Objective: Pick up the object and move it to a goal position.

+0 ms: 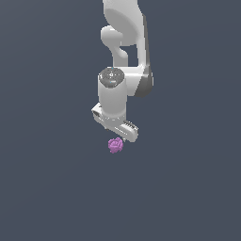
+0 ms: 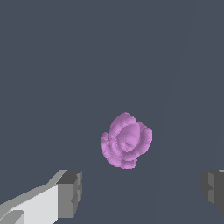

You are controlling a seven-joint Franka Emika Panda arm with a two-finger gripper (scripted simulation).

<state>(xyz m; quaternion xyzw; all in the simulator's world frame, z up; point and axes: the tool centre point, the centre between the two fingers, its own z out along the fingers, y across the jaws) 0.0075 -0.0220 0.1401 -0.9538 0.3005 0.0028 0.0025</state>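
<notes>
White Panda gripper (image 2: 140, 192) hangs with jaws spread wide, holding nothing. The small purple, rose-like lumpy object (image 2: 126, 140) lies on the dark grey-blue floor (image 2: 52, 65), ahead of the grey fingertips (image 2: 70, 192), not between them. Blob is roundish, no clear long axis; judged: the fingers must shift over it before descending.

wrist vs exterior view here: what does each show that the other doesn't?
Wrist view only: the two fingertips, set wide apart with nothing between them, and the purple object's rose-like folds up close, beyond the fingertips.

Exterior view only: the white arm reaching down from above, with the gripper body just above the object; the fingers are not clearly visible there.

Both: the purple object, ungrasped, on the plain dark grey surface.
</notes>
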